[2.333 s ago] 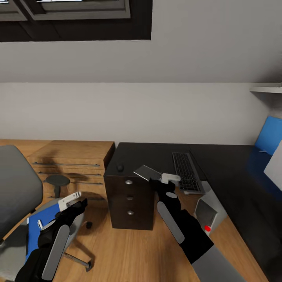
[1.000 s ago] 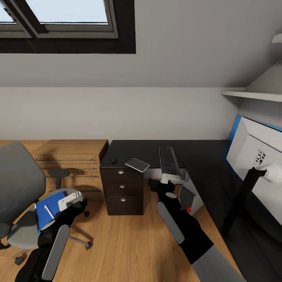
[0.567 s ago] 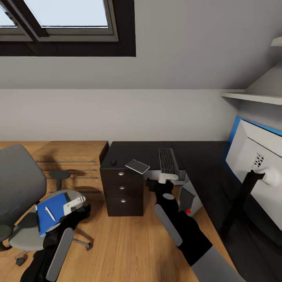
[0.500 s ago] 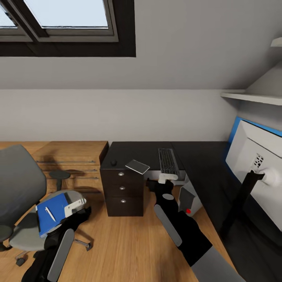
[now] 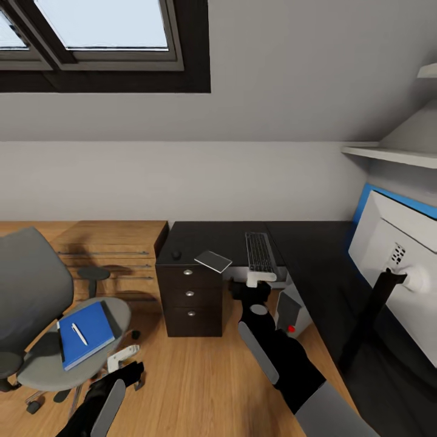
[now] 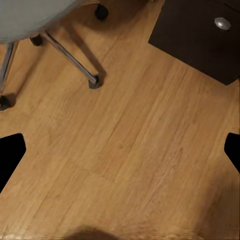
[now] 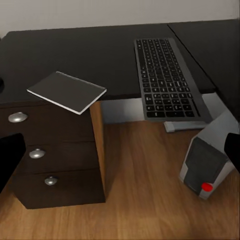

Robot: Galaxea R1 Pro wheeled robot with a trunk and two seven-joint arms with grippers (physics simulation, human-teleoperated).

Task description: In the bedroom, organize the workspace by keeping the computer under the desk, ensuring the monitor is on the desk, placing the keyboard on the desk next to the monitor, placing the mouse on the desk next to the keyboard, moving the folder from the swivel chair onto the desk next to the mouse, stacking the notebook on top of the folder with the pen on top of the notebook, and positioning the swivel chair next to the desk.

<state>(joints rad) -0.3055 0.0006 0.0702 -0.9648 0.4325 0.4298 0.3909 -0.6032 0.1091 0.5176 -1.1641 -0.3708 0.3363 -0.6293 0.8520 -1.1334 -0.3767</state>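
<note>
The swivel chair [image 5: 30,285] stands at the left with the blue folder [image 5: 91,337] on its seat and the white pen [image 5: 79,334] lying on the folder. My left gripper [image 5: 124,359] hangs low beside the chair's base, open over bare floor, fingertips [image 6: 10,155] wide apart. On the desk [image 5: 315,243] lie the mouse [image 5: 176,255], the notebook [image 5: 213,261] [image 7: 67,91] overhanging the front edge, and the keyboard [image 5: 261,252] [image 7: 167,80]. My right gripper [image 5: 261,280] is open just in front of that edge. The computer [image 5: 288,312] [image 7: 207,165] sits under the desk. The monitor [image 5: 400,261] shows its white back at the right.
The black drawer unit [image 5: 189,297] [image 6: 200,30] carries the desk's left end. A light wooden cabinet [image 5: 115,243] stands behind the chair. A shelf [image 5: 388,155] and a blue wall panel [image 5: 364,200] are at the right. The chair's star legs [image 6: 70,55] spread over the wooden floor.
The head view has pulled back and up. My left gripper has dropped from just over the folder down toward the floor beside the chair. The right arm has barely moved.
</note>
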